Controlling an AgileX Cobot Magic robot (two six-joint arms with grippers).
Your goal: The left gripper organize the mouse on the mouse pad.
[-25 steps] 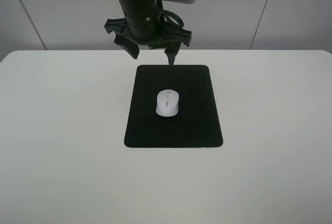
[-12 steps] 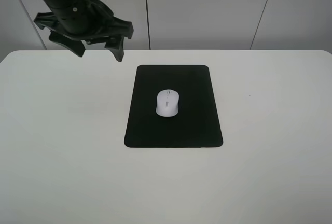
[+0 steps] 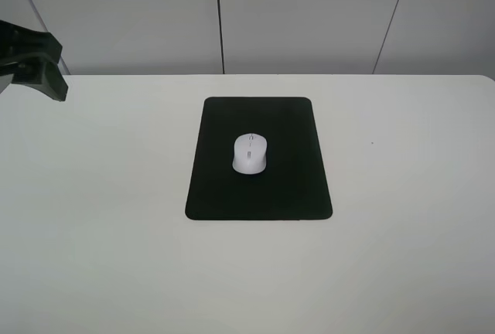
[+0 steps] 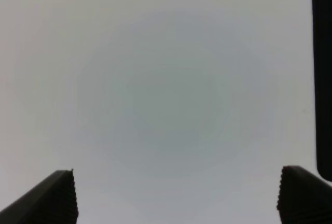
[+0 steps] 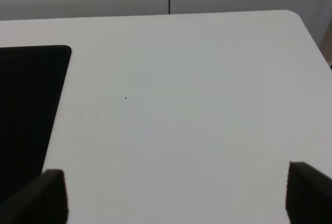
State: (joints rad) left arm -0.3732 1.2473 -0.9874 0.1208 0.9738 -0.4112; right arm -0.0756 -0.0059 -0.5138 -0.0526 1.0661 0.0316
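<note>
The white mouse lies near the middle of the black mouse pad, its scroll wheel pointing toward the far edge. My left gripper is open with nothing between its jaws, hovering over bare table. In the exterior high view only one of its dark fingers shows at the far left edge, well away from the pad. A strip of the mouse pad runs along the edge of the left wrist view. My right gripper is also open and empty, with the mouse pad off to one side.
The pad rests on a white table whose back edge meets a pale panelled wall. The table's rounded far corner shows in the right wrist view.
The left arm has swung from above the pad's far edge to the far left, nearly out of the exterior view. Mouse and pad have not moved.
</note>
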